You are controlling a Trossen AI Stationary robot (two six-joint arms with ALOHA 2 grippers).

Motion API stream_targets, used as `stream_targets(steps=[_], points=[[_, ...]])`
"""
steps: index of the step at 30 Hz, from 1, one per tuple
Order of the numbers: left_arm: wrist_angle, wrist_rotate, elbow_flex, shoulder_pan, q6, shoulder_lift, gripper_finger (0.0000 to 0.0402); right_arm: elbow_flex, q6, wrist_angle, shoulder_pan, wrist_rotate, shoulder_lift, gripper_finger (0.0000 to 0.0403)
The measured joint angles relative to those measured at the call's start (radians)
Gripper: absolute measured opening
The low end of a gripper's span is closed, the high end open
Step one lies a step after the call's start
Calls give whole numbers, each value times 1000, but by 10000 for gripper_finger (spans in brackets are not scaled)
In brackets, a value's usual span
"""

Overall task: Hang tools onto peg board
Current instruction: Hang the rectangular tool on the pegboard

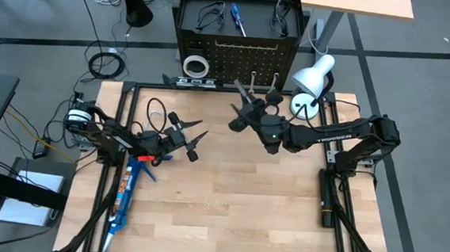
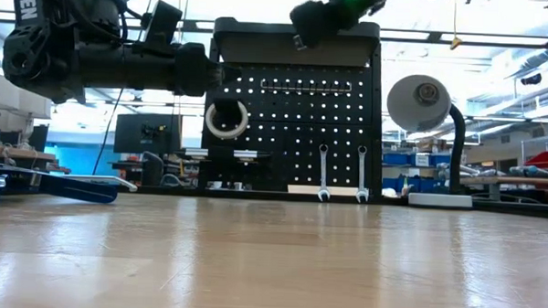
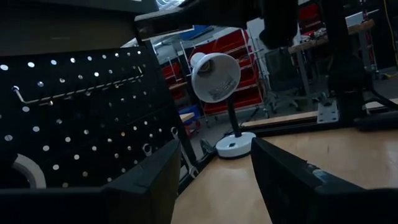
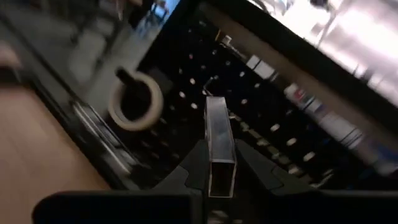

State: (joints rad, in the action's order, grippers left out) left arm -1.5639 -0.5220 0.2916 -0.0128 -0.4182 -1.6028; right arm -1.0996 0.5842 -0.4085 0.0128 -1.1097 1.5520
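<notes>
Two grippers over wooden table [image 1: 235, 206]. Right gripper [image 4: 219, 163] raised near peg board [image 1: 241, 60], fingers pinching clear rectangular strip [image 4: 219, 140] upright between them, strip end toward board holes. Left gripper [image 1: 195, 140] hovers over table's left part, well apart from board, fingers [image 3: 283, 177] spread, nothing between. White tape ring [image 2: 227, 119] hangs on board's left side. Two silver wrenches [image 2: 323, 174] hang at board's lower right, side by side. Blue-handled screwdriver [image 1: 237, 19] lies atop board shelf between black wire loops [image 1: 210, 15]. White desk lamp [image 1: 311, 84] stands just beside board's right edge.
</notes>
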Motion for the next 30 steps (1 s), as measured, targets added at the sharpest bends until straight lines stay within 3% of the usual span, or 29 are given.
stream_targets(steps=[6,11,30], points=[[1,-1,0,7,-15,0,201,0,419,18,-5,-52,0,60],[2,-4,0,13,-15,0,201,0,654,22,-21,-113,0,60],[10,-4,1,13,-14,0,201,0,811,75,-215,-80,0,58]])
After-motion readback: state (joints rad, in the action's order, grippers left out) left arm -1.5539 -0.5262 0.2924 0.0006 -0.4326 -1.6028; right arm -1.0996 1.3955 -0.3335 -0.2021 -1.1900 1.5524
